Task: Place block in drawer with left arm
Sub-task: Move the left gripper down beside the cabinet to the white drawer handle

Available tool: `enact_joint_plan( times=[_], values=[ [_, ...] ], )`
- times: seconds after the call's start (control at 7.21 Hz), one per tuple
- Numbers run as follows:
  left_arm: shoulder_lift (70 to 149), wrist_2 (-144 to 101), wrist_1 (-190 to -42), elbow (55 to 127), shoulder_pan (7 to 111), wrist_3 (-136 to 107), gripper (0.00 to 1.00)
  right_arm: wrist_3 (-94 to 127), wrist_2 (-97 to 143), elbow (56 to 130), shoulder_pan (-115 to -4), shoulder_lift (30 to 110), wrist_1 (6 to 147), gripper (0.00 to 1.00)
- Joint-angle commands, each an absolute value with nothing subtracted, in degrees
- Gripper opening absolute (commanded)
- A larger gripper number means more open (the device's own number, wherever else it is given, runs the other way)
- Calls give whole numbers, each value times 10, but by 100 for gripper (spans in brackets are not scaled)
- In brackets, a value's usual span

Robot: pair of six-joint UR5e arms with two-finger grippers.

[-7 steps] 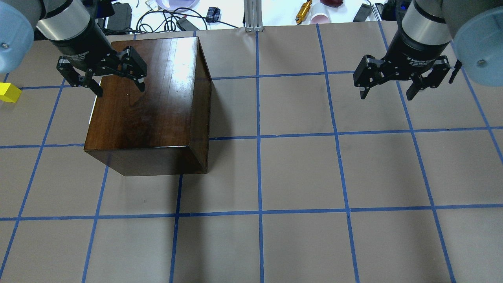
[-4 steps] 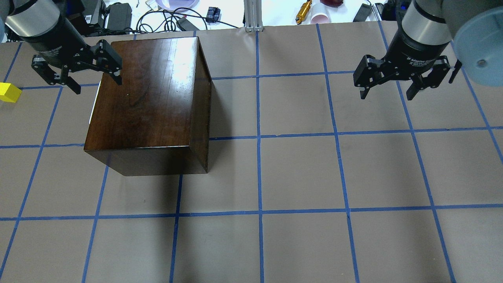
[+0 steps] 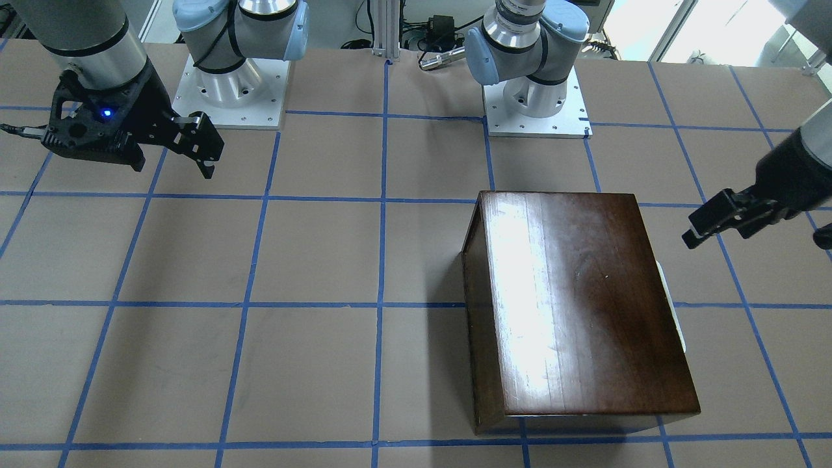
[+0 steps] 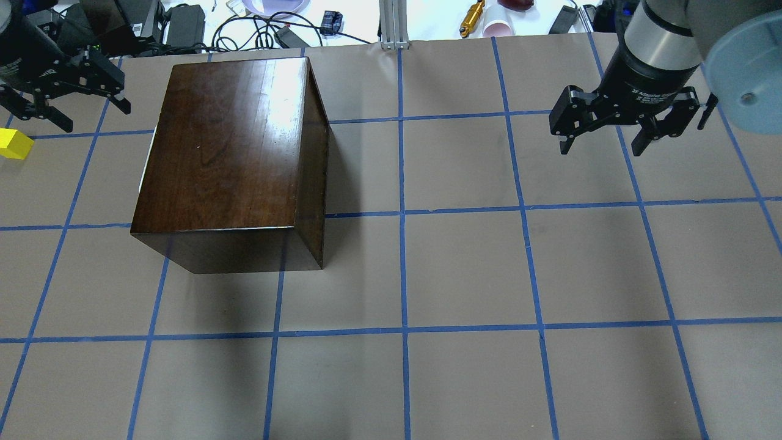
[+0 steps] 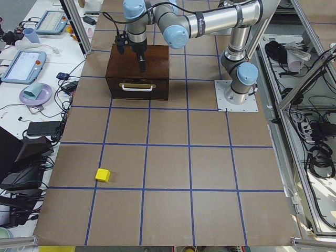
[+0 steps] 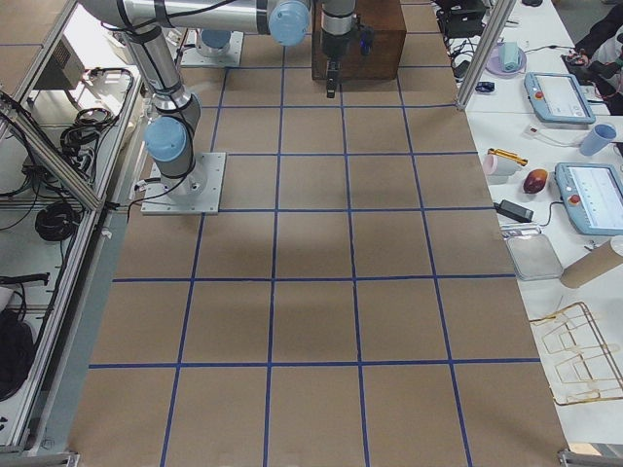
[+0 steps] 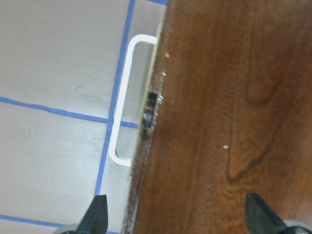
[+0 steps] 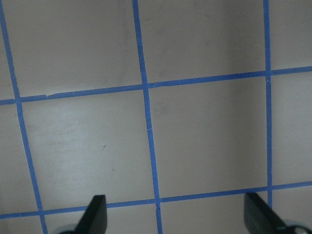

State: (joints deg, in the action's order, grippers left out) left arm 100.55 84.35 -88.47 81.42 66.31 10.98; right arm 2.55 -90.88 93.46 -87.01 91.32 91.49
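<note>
Jaws gaped wide on the black right gripper [image 4: 602, 146] and left gripper [image 4: 95, 118], the latter above the white handle [image 7: 122, 97] of the shut dark wooden drawer [image 5: 138, 87], presumably to open it before fetching the yellow cube block [image 4: 13, 145] at its nine o'clock.

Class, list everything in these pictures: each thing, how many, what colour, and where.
block: one, yellow, on the table at the robot's left end, apart from the cabinet.
cabinet: one, dark brown, on the table's left half.
drawer: one, dark-brown front with white handle, in the cabinet, looks shut.
table: one, brown, blue tape grid.
left end effector: one, black, open, above the cabinet's handle side.
right end effector: one, black, open, over the table's right half.
</note>
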Motion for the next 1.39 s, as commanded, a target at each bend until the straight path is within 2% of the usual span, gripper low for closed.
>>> enact_joint_plan(
  times=[0.0, 0.55, 1.25],
  values=[
    [1041, 828, -879, 805, 607, 210, 100, 25, -909, 934, -870, 913, 915, 100],
    [1103, 798, -833, 817, 589, 336, 100, 25, -909, 934, -870, 913, 915, 100],
    [1138, 760, -824, 845, 590, 335, 100, 25, -909, 934, -870, 913, 915, 100]
  ],
)
